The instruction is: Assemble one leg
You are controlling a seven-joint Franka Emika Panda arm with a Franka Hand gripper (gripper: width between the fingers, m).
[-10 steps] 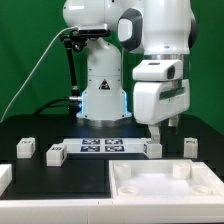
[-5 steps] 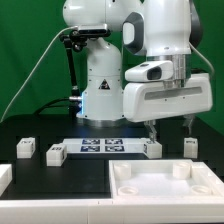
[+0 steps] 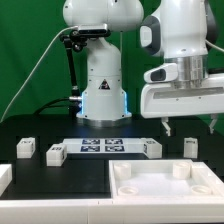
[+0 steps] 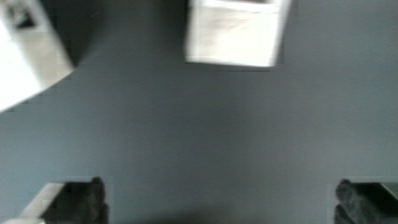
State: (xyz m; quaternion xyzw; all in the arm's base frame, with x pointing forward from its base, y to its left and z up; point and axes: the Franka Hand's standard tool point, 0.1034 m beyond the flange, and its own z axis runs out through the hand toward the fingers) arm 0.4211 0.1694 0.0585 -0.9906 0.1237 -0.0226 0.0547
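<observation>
Past the marker board (image 3: 103, 146), near the exterior view's right, the leg (image 3: 190, 146) is being hovered over by the gripper (image 3: 188, 125), its jaws being held wide and empty. Careful centring over the leg is being called for before any lowering.

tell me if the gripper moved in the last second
Yes. The gripper moved toward the exterior view's right, away from the marker board.

Small white cuboid leg (image 3: 190, 146) — tag-faced, standing free near the exterior view's right
</observation>
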